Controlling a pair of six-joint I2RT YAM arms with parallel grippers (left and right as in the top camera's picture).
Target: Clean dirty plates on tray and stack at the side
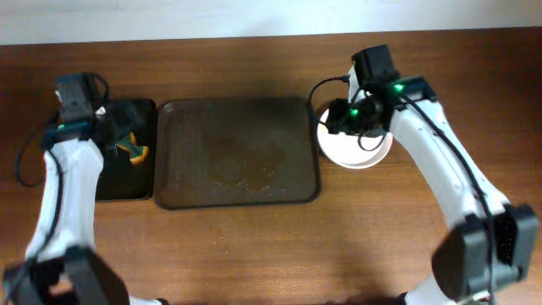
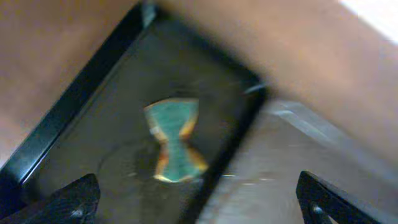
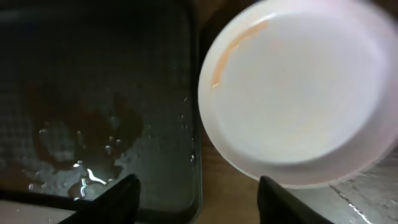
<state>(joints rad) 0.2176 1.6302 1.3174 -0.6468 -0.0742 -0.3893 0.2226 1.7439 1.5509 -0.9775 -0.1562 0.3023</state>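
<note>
The dark brown tray (image 1: 237,152) lies at the table's middle, wet, with no plates on it; it also shows in the right wrist view (image 3: 93,106). The white plates (image 1: 356,152) sit stacked on the table just right of the tray, partly under my right arm. The top plate (image 3: 298,87) has a thin orange smear near its rim. My right gripper (image 3: 198,199) is open and empty, over the gap between tray and stack. My left gripper (image 2: 198,202) is open and empty above the black tray.
A smaller black tray (image 1: 127,152) sits left of the brown tray and holds a green and yellow sponge (image 2: 174,142), which also shows in the overhead view (image 1: 134,149). Water lies on the brown tray's floor (image 3: 81,174).
</note>
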